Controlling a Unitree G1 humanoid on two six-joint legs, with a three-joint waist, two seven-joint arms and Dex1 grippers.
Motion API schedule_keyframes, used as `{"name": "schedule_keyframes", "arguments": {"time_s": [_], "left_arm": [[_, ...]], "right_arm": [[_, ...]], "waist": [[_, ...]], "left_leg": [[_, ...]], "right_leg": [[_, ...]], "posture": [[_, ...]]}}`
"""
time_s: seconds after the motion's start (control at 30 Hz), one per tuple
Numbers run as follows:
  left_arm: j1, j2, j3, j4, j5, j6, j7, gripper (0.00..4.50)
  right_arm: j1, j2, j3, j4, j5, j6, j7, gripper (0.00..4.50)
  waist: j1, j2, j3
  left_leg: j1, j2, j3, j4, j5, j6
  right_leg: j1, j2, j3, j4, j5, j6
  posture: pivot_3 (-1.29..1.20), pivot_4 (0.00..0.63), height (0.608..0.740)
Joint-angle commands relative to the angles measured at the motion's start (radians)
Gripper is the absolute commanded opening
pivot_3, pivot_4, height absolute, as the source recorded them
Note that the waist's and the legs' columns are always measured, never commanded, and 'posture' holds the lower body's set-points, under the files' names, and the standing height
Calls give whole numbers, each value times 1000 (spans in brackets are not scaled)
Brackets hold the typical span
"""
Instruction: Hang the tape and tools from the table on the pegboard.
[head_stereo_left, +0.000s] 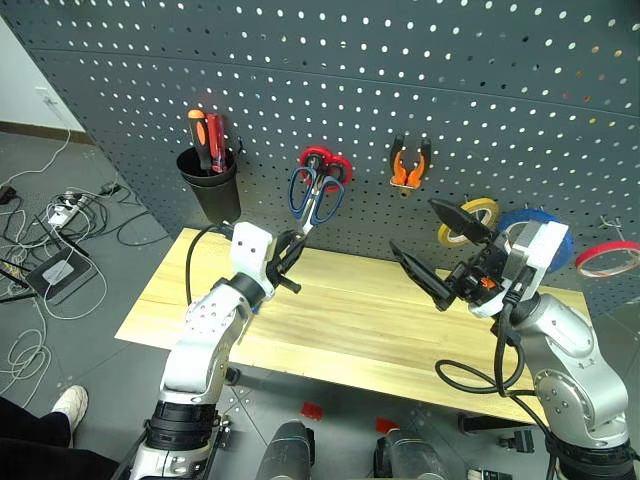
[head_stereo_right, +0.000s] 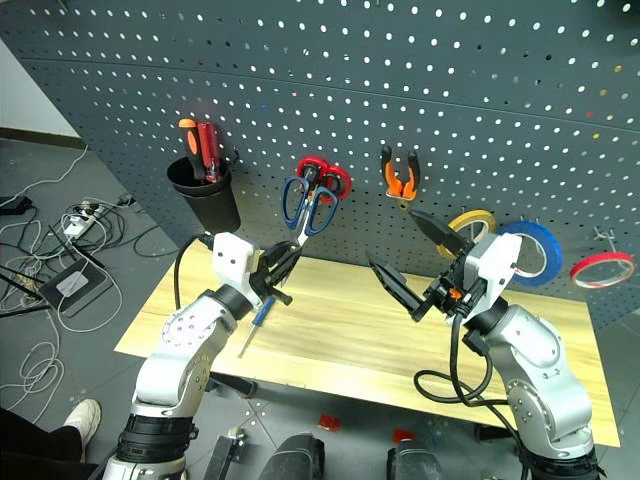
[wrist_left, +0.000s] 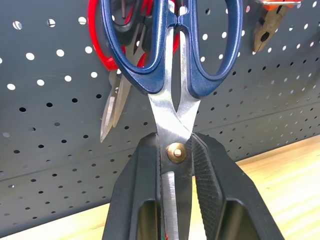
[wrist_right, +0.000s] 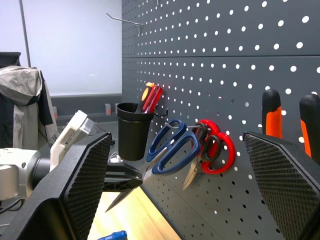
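The blue-handled scissors (wrist_left: 150, 75) hang by their handles on a hook of the pegboard (head_stereo_left: 420, 70), in front of red-handled scissors (head_stereo_left: 328, 163). My left gripper (head_stereo_left: 298, 243) is opening around their blades at the pivot. The pliers (head_stereo_left: 409, 166) with orange-and-black handles hang further right. The big blue tape roll (head_stereo_right: 534, 251) hangs on the board behind my right gripper (head_stereo_left: 412, 225), which is held wide open and bare above the table (head_stereo_left: 350, 325). A small blue-handled screwdriver (head_stereo_right: 258, 318) lies on the table beside my left arm.
A black cup (head_stereo_left: 211, 186) on the board holds an orange and a red screwdriver. A yellow roll (head_stereo_left: 468, 221) and a thin red roll (head_stereo_left: 607, 257) hang at the right. Cables and a power strip (head_stereo_left: 62, 212) lie on the floor at left, with a person's shoe (head_stereo_left: 68, 405) nearby.
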Motion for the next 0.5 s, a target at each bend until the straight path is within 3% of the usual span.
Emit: {"name": "schedule_keyframes", "arguments": {"time_s": [0.03,0.3,0.5], "left_arm": [[-13,-7,11,-34,-12,-16,3,2158],[19,-6,12,-55,-12,-8,17,4482],[85,-11,33,-86,-15,40,62,4482]], "right_arm": [[9,4,-9,-29,-1,-31,-1,4500],[51,-8,-22,-33,1,-53,22,4500],[89,-42,-8,-51,-8,-44,47,4500]], "waist": [[0,0,0],[-1,0,0],[-1,0,0]], "left_leg": [[0,0,0,0,0,0],[1,-1,-1,0,0,0],[2,0,-1,0,0,0]], "right_leg": [[0,0,0,1,0,0],[0,0,0,2,0,0],[2,0,1,2,0,0]], "posture": [[-20,155,740],[-23,160,740],[-9,185,740]]}}
